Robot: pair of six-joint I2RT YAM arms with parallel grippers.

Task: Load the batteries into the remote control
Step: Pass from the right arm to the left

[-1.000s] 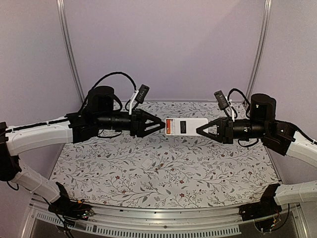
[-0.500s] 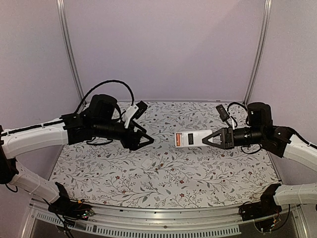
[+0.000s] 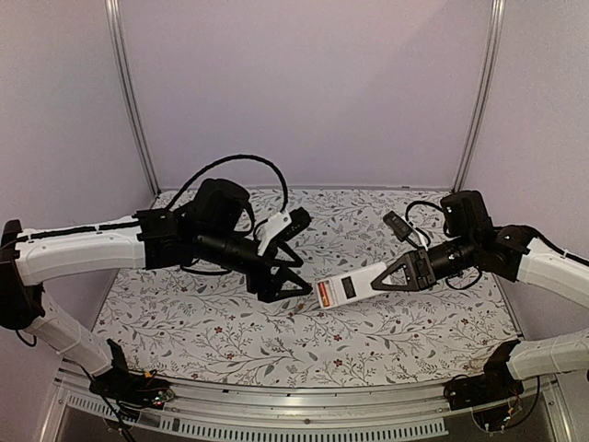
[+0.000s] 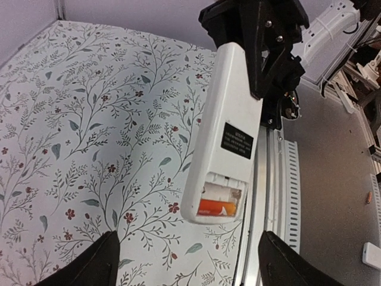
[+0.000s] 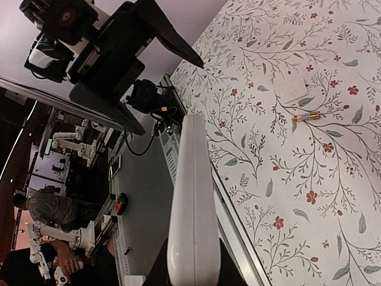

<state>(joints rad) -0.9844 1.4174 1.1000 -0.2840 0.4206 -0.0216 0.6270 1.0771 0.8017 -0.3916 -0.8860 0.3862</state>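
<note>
White floral cloth (image 3: 230, 336), lilac walls (image 3: 304, 92); right pincer (image 3: 377, 279) clamping remote control (image 3: 342, 289), left pincer (image 3: 302, 279) spread wide, empty

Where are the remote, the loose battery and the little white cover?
remote control (image 4: 229, 110): left wrist view, middle of white back.
battery (image 5: 309, 117): right wrist view, middle of orange body.
cover plate (image 5: 294, 89): right wrist view, its centre.

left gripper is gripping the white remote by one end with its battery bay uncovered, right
No: the right gripper grips the remote control by one end, bay uncovered. The left gripper stands open and empty, as the top view shows.
</note>
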